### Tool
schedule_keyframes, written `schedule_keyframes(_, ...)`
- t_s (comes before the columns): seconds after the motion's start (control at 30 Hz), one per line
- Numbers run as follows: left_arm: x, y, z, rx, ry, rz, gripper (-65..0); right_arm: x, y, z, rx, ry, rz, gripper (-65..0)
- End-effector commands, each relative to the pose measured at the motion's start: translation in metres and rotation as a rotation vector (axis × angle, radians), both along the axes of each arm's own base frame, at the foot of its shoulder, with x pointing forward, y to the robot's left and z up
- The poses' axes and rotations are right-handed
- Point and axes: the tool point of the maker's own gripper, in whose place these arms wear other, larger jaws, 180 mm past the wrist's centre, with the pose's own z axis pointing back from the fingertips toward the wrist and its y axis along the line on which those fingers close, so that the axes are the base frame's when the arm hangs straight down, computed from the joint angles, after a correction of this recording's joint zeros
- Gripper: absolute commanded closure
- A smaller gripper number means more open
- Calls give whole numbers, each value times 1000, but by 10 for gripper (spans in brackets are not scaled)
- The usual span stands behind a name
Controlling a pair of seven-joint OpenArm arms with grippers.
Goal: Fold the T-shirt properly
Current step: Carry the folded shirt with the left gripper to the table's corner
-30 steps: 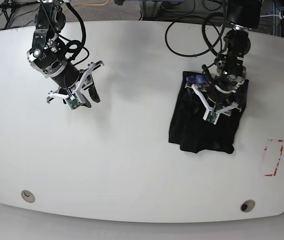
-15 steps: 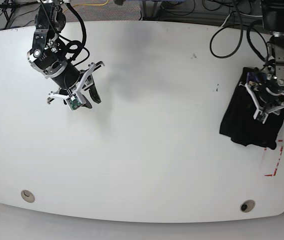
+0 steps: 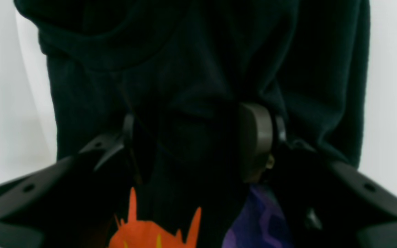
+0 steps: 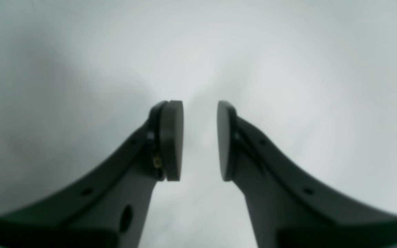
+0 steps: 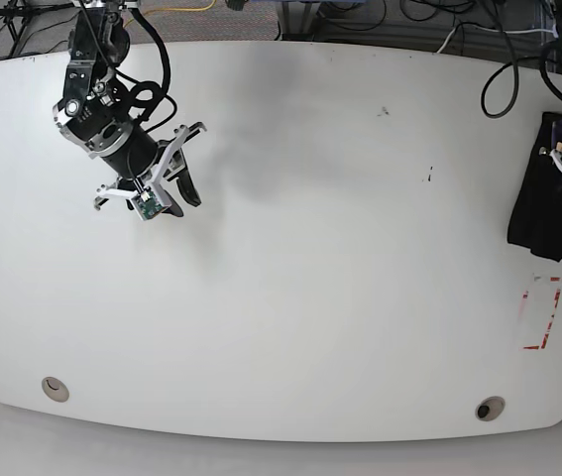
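My left claw (image 3: 198, 144) has its two pads pressed down into the folded T-shirt (image 3: 202, 69), with a thick hump of black cloth between them, so it looks like it is holding the shirt by a wide pinch. I can see one pad (image 3: 255, 141) well; the other is mostly hidden in the dark cloth. The orange and purple picture on the shirt shows just under the claw. From above, the T-shirt (image 5: 543, 213) shows as a small dark bundle at the right edge of the white table (image 5: 310, 297), close to the red marked box (image 5: 541, 313) but not in it. My right claw (image 4: 200, 141) hangs over bare table far from the shirt, open a little way, with nothing in it. I think the folding is mostly done and I am now carrying the bundle to the right. To do this well I should move slowly and stay low, so the layers do not slip or open. I should keep the bundle away from the table edge, set it flat, then open the claw straight up.
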Motion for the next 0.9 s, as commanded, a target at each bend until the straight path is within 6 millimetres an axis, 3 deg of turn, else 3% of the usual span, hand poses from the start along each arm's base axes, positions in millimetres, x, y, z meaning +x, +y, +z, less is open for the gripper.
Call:
schedule_keyframes(0.0,-17,25,2,55,68,40,-339,5,3,15,15,-56,17,-160)
schedule_keyframes(0.13,-18,32,10,48,51,54,-339,5,3,15,15,-56,17,-160)
schedule_keyframes(0.27,-11,26,18,50,34,15,-339,5,3,15,15,-56,17,-160)
schedule_keyframes(0.43,6,14,51,127,6,-41,-339,6,2,15,8,-61,17,-160)
schedule_keyframes(0.53,22,-12,74,161,-59,-90,-339,13,-1,18,5,-101,17,-162)
schedule_keyframes(0.67,45,-62,101,141,-225,-161,-339,22,-2,13,19,-176,-2,-160)
schedule_keyframes(0.77,55,-88,111,92,-333,-170,-339,26,-4,5,24,-210,-14,-160)
schedule_keyframes(0.87,65,-111,123,33,-459,-161,-339,29,-18,-1,31,-237,-52,-160)
